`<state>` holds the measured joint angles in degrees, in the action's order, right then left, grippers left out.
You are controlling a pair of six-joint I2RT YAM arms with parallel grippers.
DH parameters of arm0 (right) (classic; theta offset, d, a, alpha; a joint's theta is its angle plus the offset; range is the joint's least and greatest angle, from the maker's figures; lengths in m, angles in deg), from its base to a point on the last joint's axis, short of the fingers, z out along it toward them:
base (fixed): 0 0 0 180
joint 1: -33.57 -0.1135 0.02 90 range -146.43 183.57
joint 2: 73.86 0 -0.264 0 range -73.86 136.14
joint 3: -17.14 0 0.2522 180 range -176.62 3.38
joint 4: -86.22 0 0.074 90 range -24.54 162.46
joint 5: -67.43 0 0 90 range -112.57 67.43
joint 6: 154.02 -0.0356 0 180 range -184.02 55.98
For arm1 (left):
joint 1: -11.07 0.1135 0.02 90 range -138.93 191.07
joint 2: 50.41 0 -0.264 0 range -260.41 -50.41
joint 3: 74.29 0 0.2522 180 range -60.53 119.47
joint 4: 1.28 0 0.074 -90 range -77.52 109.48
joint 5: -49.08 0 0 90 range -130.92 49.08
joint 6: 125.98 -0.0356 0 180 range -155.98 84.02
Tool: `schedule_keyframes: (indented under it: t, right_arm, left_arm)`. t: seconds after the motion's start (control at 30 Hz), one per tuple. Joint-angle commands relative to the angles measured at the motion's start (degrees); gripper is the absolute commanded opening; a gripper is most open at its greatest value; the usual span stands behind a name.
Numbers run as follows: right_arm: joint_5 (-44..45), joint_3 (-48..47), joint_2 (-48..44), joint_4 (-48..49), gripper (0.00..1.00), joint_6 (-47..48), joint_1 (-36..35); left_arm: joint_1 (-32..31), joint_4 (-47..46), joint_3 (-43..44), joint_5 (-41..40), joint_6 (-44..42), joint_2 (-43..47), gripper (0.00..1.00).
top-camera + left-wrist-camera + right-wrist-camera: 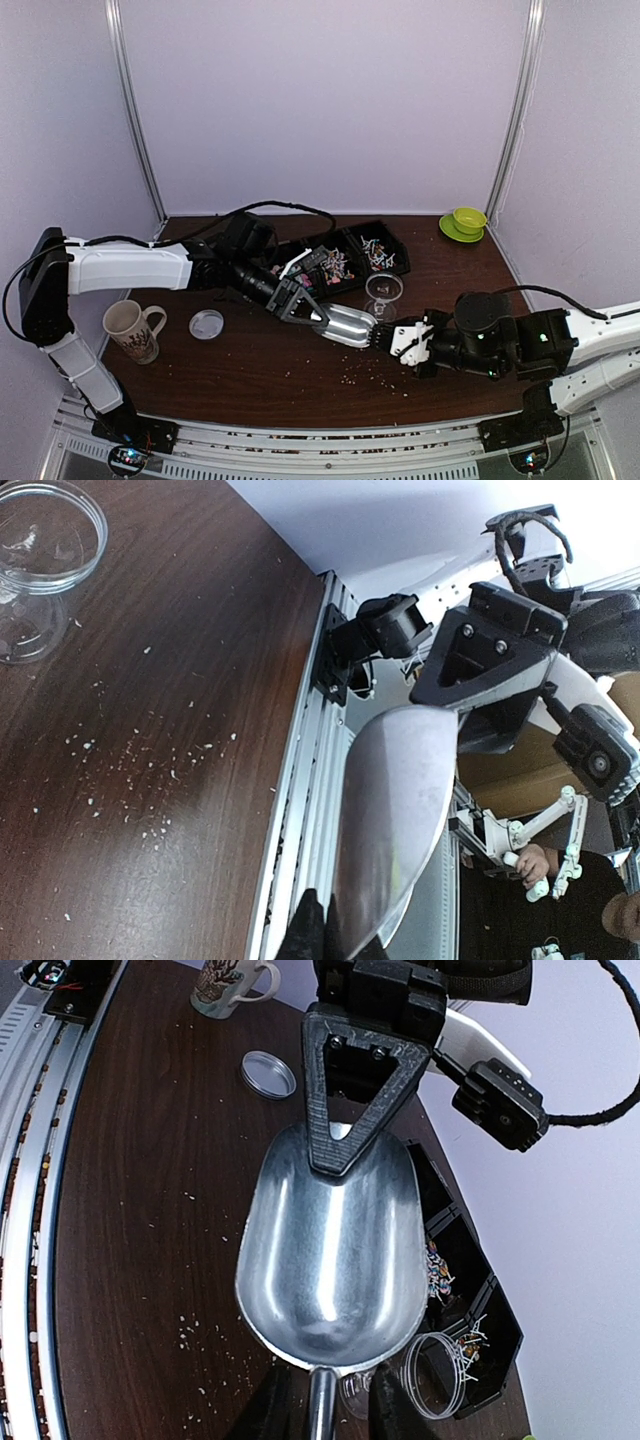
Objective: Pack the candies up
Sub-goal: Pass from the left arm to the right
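Top view, candies: We see the candies (335, 265) lying in the black trays (402, 256) by the far edge of the bench, a bit right of the middle.
Top view, scoop: The metal scoop (348, 325) hangs between the two arms near the middle of the bench. It is just on the near side of the clear cup (383, 290).
Top view, other things: A mug (128, 330) and a round lid (206, 324) sit toward the left edge. A green cup (467, 218) sits in the far right corner.
Left wrist view, left gripper: The left gripper (335, 942) has the scoop's thin wall between its fingers. We think it pinches the wall tight.
Left wrist view, bench: Pale crumbs (150, 770) lie not far from the near edge. The clear cup looks empty.
Right wrist view, right gripper: The right gripper (320, 1415) has one finger on each side of the scoop's handle. Little gaps show there, so it is not squeezing.
Right wrist view, scoop bowl: It is shiny and has no candies in it.
How the candies will handle: We think they are tiny, light and hard, so they will roll and bounce away. The thin sticks may snap.
Where to hold: They look too small for the fingers to pick up. We would hold the scoop by its handle, dig into a tray and keep the bowl flat.
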<state>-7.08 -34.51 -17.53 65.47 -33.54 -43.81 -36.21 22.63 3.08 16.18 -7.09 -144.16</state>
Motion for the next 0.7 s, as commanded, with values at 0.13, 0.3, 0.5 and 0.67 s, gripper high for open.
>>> schedule_keyframes:
  t: [0.13,0.3,0.5,0.67]
  right_arm:
    - [0.05,0.92,-1.57,2.04,0.23,-0.07,-0.36]
    - [-1.07,0.90,-1.42,2.29,0.23,-0.22,-0.57]
    - [-1.22,0.88,-1.54,2.43,0.20,-0.37,-0.66]
    - [-1.59,1.18,-2.00,2.91,0.22,-0.43,-0.68]
  left_arm:
    - [0.35,-3.74,0.08,2.50,0.53,-0.68,0.00]
    - [0.33,-3.90,0.02,2.48,0.58,-0.77,0.00]
    - [0.34,-4.09,-0.02,2.71,0.83,-1.03,0.00]
    - [0.35,-4.18,0.00,2.91,0.83,-1.24,0.00]
